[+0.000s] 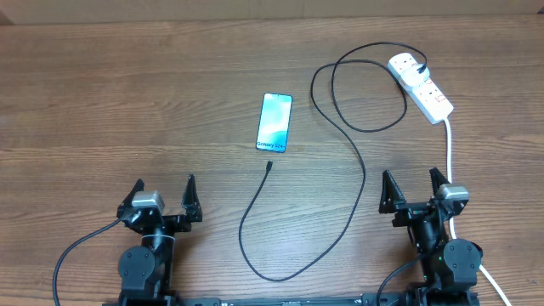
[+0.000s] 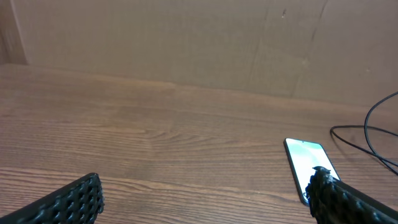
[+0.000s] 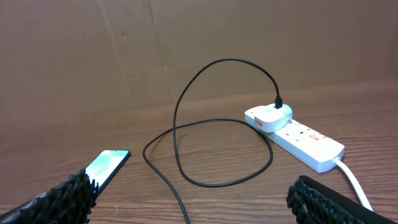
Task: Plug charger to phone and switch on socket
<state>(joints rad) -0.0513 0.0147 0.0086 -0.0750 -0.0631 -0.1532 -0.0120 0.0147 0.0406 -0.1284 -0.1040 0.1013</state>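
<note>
The phone (image 1: 274,122) lies flat in the middle of the table, its light blue screen up. It also shows in the left wrist view (image 2: 305,159) and the right wrist view (image 3: 106,164). The charger cable (image 1: 340,127) loops from a white plug on the socket (image 1: 422,87) down to its loose connector tip (image 1: 269,165), just below the phone. The cable (image 3: 186,106) and socket (image 3: 298,134) show in the right wrist view. My left gripper (image 1: 165,195) is open and empty near the front left. My right gripper (image 1: 415,189) is open and empty near the front right.
The socket's thick white cord (image 1: 450,153) runs down the right side past my right arm. A brown wall (image 2: 186,43) stands behind the wooden table (image 1: 127,102).
</note>
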